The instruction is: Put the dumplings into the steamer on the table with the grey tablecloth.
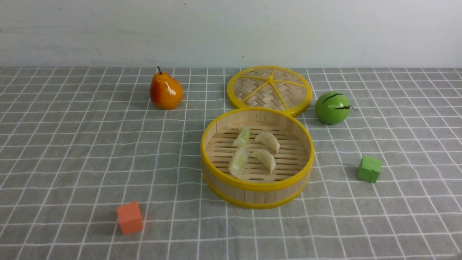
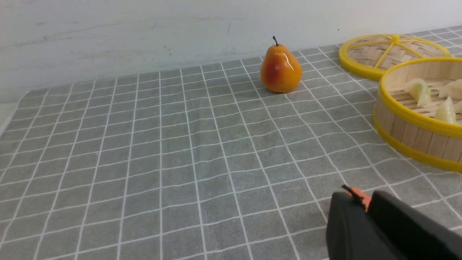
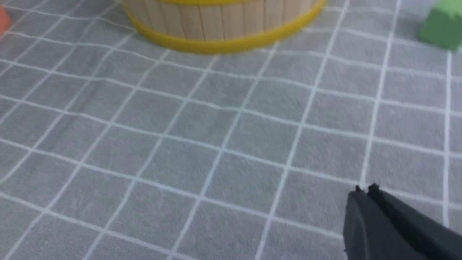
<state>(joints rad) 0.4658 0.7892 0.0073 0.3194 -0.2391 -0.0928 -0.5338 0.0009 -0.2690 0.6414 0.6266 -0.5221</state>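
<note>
Nearest, both dark hands, left (image 2: 362,196) and right (image 3: 364,188), sit closed and empty; jostling the round bamboo steamer (image 1: 257,195) could spill four crescent dumplings (image 1: 254,151).

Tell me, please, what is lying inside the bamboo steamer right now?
The steamer holds four dumplings on its slatted floor: two pale green on the left and two cream ones on the right. Its near wall hides the front strip of floor.

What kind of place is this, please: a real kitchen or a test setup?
Probably a staged test tabletop, not a kitchen: a grid-patterned grey tablecloth against a bare white wall, with toy-like props, a glossy pear, coloured cubes, and a bamboo steamer.
</note>
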